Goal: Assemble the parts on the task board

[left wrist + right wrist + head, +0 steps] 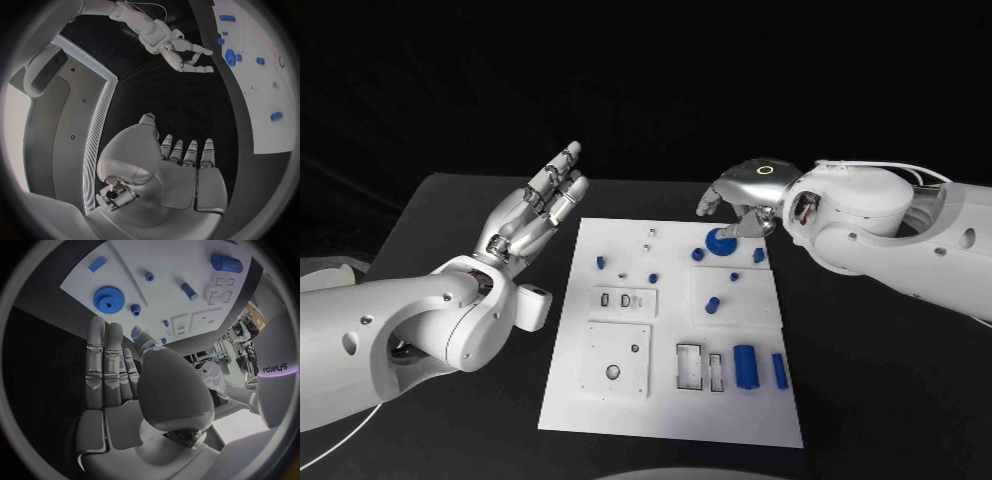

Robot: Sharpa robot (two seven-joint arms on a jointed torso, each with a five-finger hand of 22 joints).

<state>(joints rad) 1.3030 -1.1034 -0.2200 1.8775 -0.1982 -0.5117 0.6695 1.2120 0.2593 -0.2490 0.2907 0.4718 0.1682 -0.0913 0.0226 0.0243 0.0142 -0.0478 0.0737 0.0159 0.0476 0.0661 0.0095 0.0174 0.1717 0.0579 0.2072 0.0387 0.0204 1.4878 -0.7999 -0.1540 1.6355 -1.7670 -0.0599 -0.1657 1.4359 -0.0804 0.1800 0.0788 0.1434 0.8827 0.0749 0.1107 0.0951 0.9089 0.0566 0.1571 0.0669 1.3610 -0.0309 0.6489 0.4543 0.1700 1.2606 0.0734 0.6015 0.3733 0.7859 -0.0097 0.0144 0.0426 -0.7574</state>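
Note:
The white task board (678, 335) lies in the middle of the black table. On its far part a blue gear (718, 243) lies flat, with several small blue pieces such as a peg (713, 305) near it. A thick blue cylinder (746, 366) and a blue bar (779, 370) lie at the near right. My right hand (740, 205) hovers just beyond the gear, fingers partly curled, holding nothing; the right wrist view shows the gear (109, 299) past its fingertips (103, 330). My left hand (538, 215) is raised left of the board, fingers stretched out and empty.
The board has rectangular recesses (700, 367) at the near middle and small slots (620, 300) on a raised plate at the left. A round hole (613, 372) sits in the near-left plate. Black table (877, 400) surrounds the board.

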